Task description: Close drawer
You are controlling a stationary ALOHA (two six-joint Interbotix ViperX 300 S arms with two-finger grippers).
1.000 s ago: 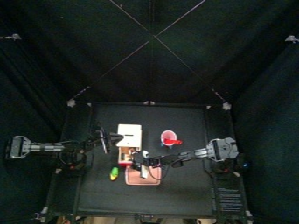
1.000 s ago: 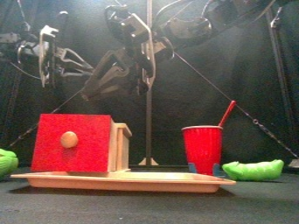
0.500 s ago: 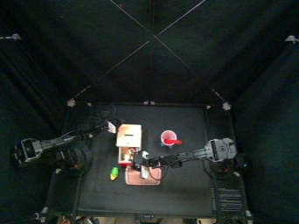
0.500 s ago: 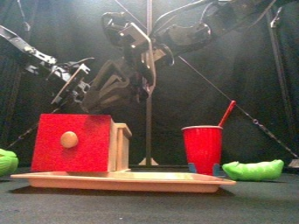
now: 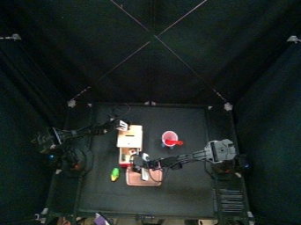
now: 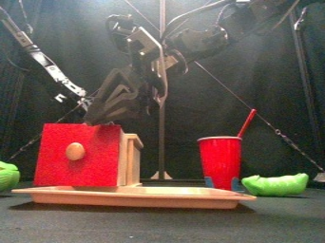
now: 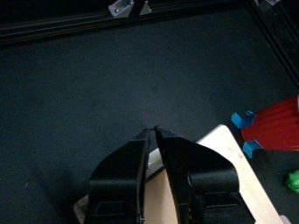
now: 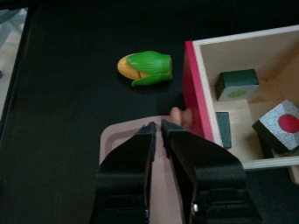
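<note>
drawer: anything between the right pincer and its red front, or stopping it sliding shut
Nothing visible. The right pincer sits just off the drawer, at its red front beside the knob, with no object between. Small blocks lie inside the drawer; whether they clear the housing cannot be told.

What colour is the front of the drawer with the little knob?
Red, with a tan knob. The drawer front shows best in the front view.

Drawer (image 6: 83, 155): a small box-like unit with cream-white wooden walls, a red front panel and a round wooden knob (image 6: 75, 150), standing upright behind a flat tray. Seen from the right wrist, the red-fronted drawer is pulled out, with small blocks lying in its tan interior.
</note>
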